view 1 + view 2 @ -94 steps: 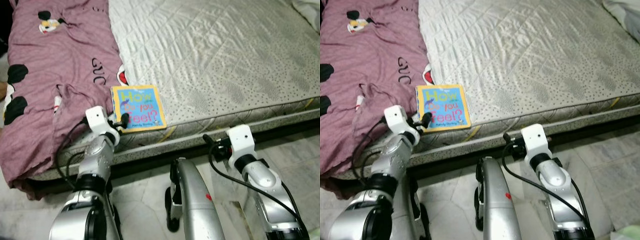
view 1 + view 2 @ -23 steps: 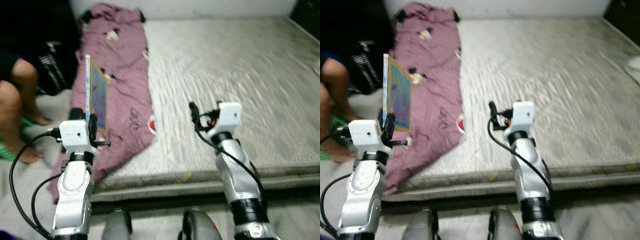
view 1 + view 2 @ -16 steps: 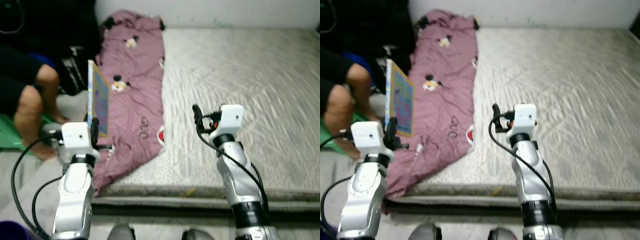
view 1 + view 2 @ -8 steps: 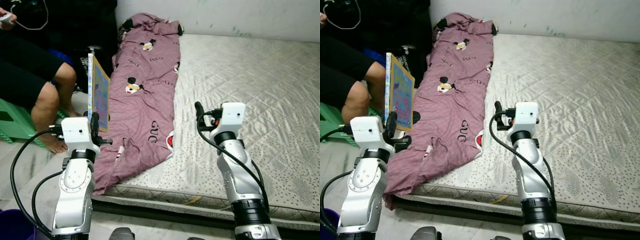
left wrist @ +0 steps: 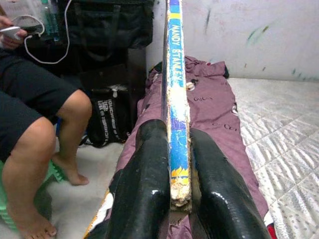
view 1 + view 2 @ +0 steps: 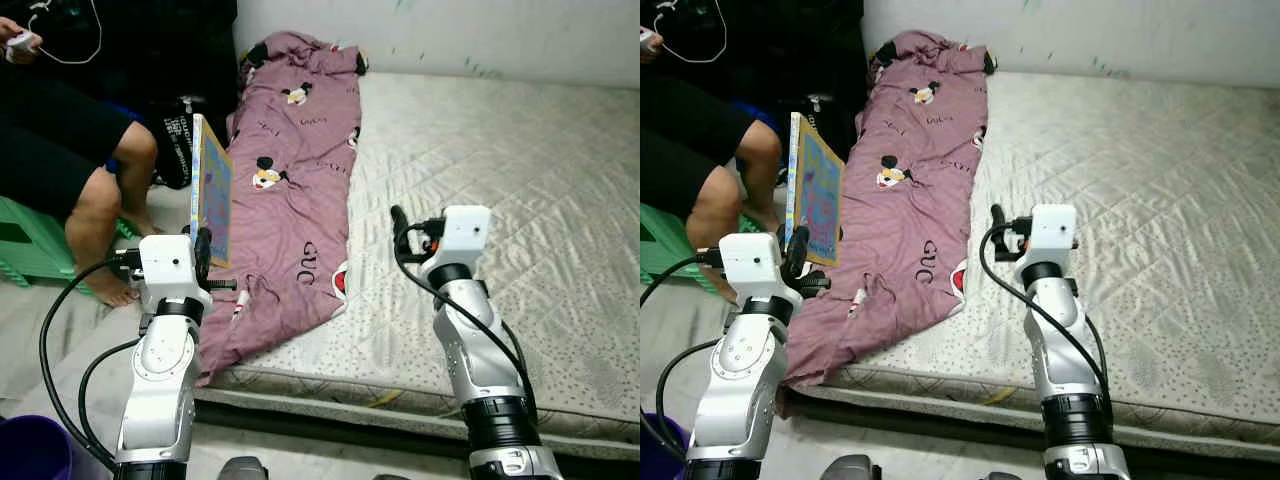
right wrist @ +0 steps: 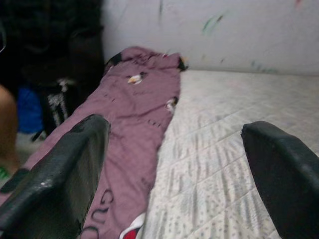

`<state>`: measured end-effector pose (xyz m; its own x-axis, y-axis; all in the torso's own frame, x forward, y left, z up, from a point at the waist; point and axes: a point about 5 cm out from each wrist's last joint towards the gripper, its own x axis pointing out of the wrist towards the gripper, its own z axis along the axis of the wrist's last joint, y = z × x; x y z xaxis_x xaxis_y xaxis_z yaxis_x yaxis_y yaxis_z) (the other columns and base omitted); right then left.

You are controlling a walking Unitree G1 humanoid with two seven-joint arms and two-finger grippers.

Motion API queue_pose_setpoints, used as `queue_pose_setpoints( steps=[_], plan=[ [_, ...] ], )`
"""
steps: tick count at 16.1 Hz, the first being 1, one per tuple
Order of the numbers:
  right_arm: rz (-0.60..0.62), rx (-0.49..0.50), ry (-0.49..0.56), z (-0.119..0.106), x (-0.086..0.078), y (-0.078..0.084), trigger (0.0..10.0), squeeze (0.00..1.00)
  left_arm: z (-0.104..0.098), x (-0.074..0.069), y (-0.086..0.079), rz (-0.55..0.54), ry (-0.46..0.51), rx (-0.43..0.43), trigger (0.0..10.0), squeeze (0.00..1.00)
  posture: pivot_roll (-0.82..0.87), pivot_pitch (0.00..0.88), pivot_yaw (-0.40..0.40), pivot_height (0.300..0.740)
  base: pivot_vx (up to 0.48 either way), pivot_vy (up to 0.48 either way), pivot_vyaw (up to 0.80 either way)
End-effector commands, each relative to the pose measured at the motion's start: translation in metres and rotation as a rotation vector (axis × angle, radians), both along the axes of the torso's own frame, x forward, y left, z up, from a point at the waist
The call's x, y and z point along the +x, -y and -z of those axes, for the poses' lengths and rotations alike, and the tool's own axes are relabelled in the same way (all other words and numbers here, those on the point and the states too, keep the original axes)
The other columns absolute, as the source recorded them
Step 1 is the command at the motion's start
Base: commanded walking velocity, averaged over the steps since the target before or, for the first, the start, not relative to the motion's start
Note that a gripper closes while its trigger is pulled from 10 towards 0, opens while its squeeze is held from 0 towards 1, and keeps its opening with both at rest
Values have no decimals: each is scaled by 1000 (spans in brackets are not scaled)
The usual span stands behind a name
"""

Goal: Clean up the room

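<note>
Blue and yellow, the book [image 6: 211, 201] stands up on its edge, squeezed tight in the left tool [image 5: 172, 189] beside the bed [image 6: 520, 180]. A purple blanket [image 6: 290, 190] lies along the bed. The right tool [image 7: 174, 174] is spread wide, holding nothing. A person [image 6: 70, 130] sits nearby

A home bedroom — a bare quilted mattress [image 6: 500, 200] low on the floor, a purple cartoon-print sheet [image 6: 290, 200] strewn along it.

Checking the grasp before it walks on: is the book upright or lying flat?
Upright: the book stands on edge, clamped at its lower end by the left tool.
</note>
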<state>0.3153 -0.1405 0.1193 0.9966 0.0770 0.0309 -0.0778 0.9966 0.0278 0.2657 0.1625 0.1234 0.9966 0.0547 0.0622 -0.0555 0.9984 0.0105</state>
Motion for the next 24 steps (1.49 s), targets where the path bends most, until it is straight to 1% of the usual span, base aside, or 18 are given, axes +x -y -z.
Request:
queue_pose_setpoints(
  steps=[1, 2, 4, 6, 7, 8, 11, 13, 14, 15, 18, 20, 24],
  plan=[
    [-52, -11, -1, -2, 4, -9, 10000, 0, -6, -4, -5, -44, 38, -4, 10000, 0, 63, 0, -25, 740, 0, 0, 0],
    [-72, -13, -7, -1, 6, -11, 10000, 0, -5, -7, -7, -64, 37, -6, 10000, 0, 86, 0, -54, 740, 0, 0, 0],
    [-146, -26, -17, -2, 11, -25, 10000, 0, 1, -19, -17, -144, 20, -33, 10000, 0, 114, 0, -86, 740, 0, 0, 0],
    [-168, -28, -22, -1, 13, -30, 10000, 0, 4, -24, -20, -173, 8, -39, 10000, 0, 132, 0, -100, 740, 0, 0, 0],
    [-171, -17, -33, 0, 12, -32, 10000, 0, 3, -25, -21, -169, 9, -37, 10000, 0, 132, 0, -97, 740, 0, 0, 0],
    [-173, -18, -35, 1, 12, -33, 10000, 0, 3, -25, -21, -164, 10, -32, 10000, 0, 128, 0, -93, 740, 0, 0, 0],
    [-156, -18, -40, 3, 11, -28, 10000, 0, 1, -19, -19, -135, 9, -27, 10000, 0, 106, 2, -73, 740, 0, 0, -800],
    [-131, -21, -35, 3, 10, -22, 10000, 0, 1, -16, -16, -114, 4, -30, 10000, 0, 77, 9, -49, 740, 0, 0, -800],
    [-110, -26, -32, 4, 8, -16, 10000, 0, 1, -13, -12, -89, 1, -31, 10000, 0, 65, 11, -38, 740, 0, 0, 0],
    [-102, -29, -30, 4, 7, -13, 10000, 0, 0, -10, -9, -71, 2, -31, 10000, 0, 55, 14, -28, 740, 0, 0, 0],
    [-90, -26, -30, 4, 7, -13, 10000, 0, -3, -7, -7, -46, 10, -32, 10000, 0, 51, 20, -21, 740, 0, 0, 0],
    [-91, -23, -34, 5, 7, -14, 10000, 0, -3, -7, -8, -44, 11, -32, 10000, 0, 60, 21, -25, 740, 0, 0, -203],
    [-109, -28, -33, 4, 11, -19, 10000, 0, -3, -7, -11, -53, 12, -33, 10000, 0, 80, 18, -38, 740, 0, -314, -102]
  ],
)
